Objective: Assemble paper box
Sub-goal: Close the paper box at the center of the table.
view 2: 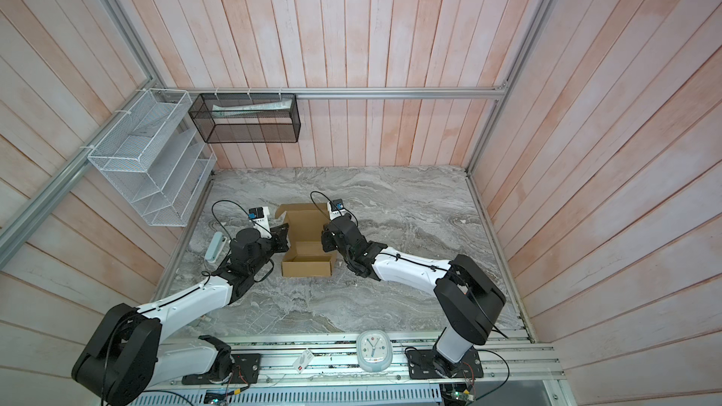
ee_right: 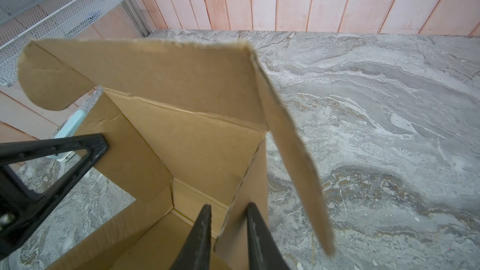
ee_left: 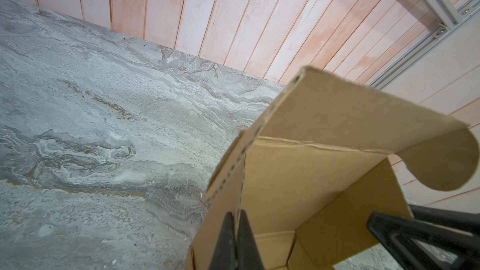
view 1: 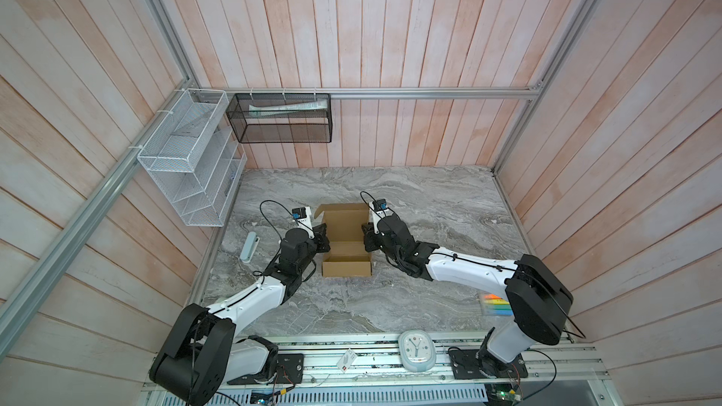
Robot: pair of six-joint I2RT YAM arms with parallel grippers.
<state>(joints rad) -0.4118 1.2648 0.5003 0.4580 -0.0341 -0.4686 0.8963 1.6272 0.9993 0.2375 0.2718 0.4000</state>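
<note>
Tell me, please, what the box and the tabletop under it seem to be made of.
The paper box: brown corrugated cardboard, matte; fluting holes show along its cut edges in the wrist views. The tabletop: grey veined stone, perhaps marble or a printed imitation.

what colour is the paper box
Plain brown; the paper box shows best in the right wrist view.

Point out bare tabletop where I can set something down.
Free: the strip between box and back wall; the stretch between box and front rail; the far right corner beyond the right arm. Crowded: centre, where left pincer and right pincer are at the box; left edge, with the blue item.
</note>
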